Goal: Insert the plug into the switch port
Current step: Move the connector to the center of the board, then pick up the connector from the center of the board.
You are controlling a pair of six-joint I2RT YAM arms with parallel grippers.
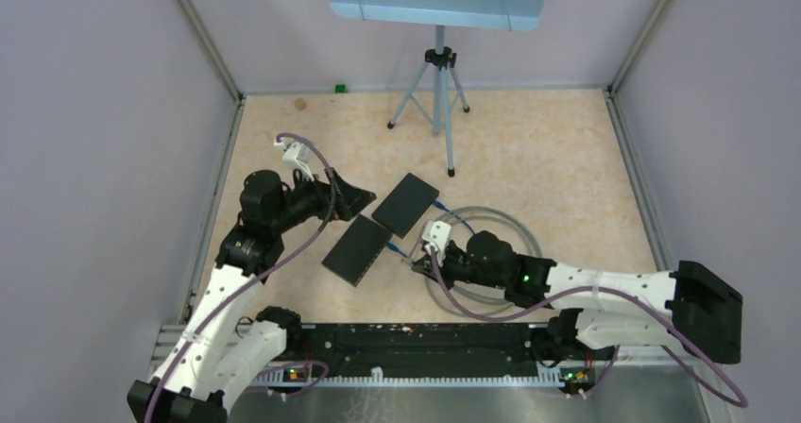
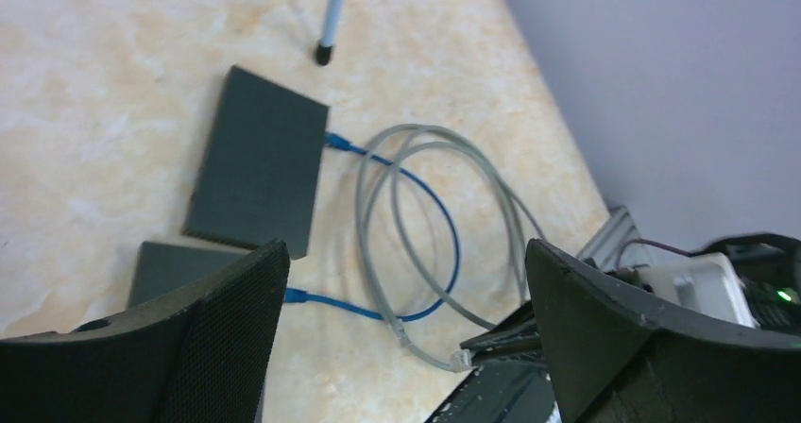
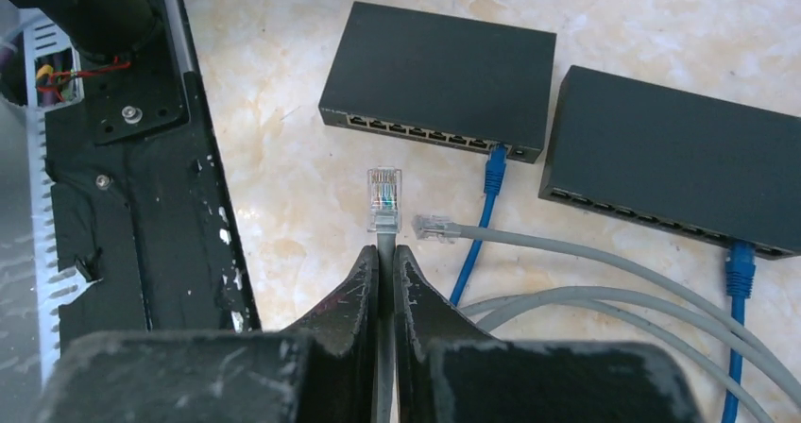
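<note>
Two black switches lie side by side, the nearer (image 1: 357, 249) and the farther (image 1: 406, 204), linked by a blue cable (image 2: 425, 206). My right gripper (image 3: 385, 253) is shut on a grey cable just behind its clear plug (image 3: 384, 196). The plug points at the nearer switch's port row (image 3: 425, 132), a short gap away. That switch (image 3: 439, 74) has a blue plug (image 3: 495, 173) in a right-hand port. The cable's other clear plug (image 3: 434, 226) lies loose on the table. My left gripper (image 2: 404, 251) is open and empty, above the switches' left side (image 1: 359, 196).
The grey cable coil (image 1: 491, 253) lies right of the switches under my right wrist. A tripod (image 1: 436, 93) with a blue panel stands at the back. The black base rail (image 3: 142, 159) runs along the near edge. A small green object (image 1: 339, 88) sits at the far wall.
</note>
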